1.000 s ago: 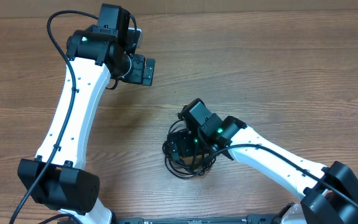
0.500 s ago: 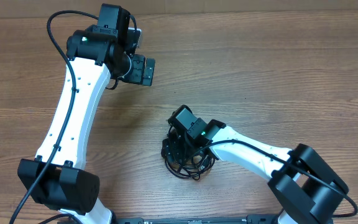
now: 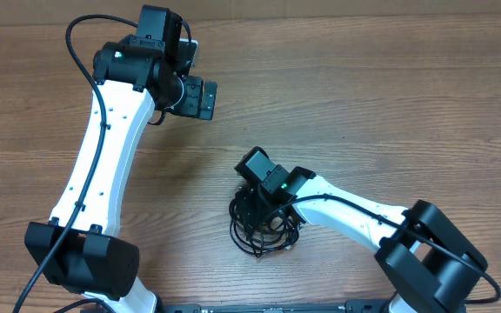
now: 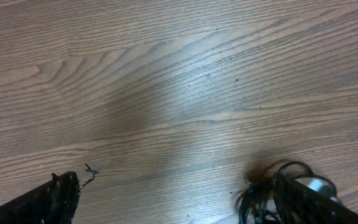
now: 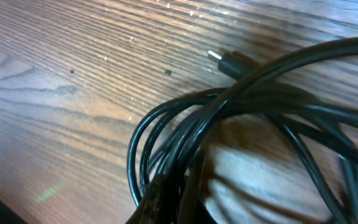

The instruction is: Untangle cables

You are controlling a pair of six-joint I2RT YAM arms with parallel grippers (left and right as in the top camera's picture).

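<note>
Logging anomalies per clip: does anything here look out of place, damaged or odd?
Nothing spilled or broken. The cables lie in one tangled coil under the right arm, a silver-tipped plug poking out. One small oddity: a thin frayed strand sticks off one of the left fingers.

A tangled bundle of black cables (image 3: 263, 233) lies on the wood-grain table (image 3: 364, 104).
</note>
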